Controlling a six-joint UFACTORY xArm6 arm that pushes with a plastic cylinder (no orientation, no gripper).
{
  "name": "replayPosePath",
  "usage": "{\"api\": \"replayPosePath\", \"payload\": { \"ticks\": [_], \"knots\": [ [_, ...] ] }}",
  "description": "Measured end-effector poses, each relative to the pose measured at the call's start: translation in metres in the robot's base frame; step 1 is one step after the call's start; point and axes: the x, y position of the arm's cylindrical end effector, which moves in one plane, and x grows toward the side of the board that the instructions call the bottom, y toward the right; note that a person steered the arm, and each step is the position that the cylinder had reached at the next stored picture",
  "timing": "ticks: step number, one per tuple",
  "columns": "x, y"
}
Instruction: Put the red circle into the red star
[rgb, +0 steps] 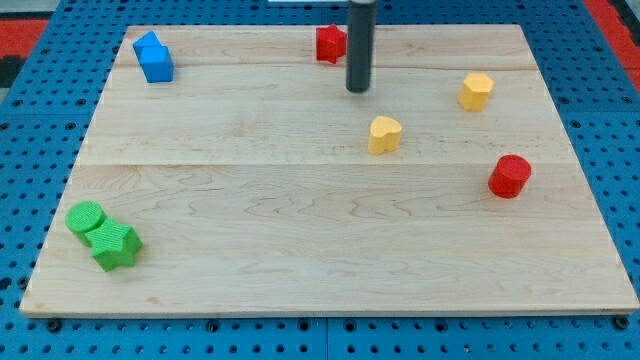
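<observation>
The red circle (510, 176) lies near the view's right edge of the wooden board (300, 250). The red star (331, 44) sits at the view's top middle, partly hidden behind the rod. My tip (359, 89) rests on the board just below and to the right of the red star, far to the upper left of the red circle. It touches no block.
A yellow heart (384, 134) lies below and right of my tip. A yellow hexagon (476, 91) sits at the upper right. Two blue blocks (154, 58) stand together at the top left. A green circle (86, 217) and green star (115, 245) touch at the bottom left.
</observation>
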Motion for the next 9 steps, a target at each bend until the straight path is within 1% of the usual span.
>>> {"api": "replayPosePath", "payload": {
  "ticks": [1, 2, 3, 4, 5, 6, 7, 8, 9],
  "knots": [
    [0.027, 0.062],
    [0.089, 0.116],
    [0.112, 0.190],
    [0.126, 0.216],
    [0.163, 0.220],
    [0.159, 0.156],
    [0.134, 0.068],
    [0.124, 0.054],
    [0.127, 0.000]
  ]
}}
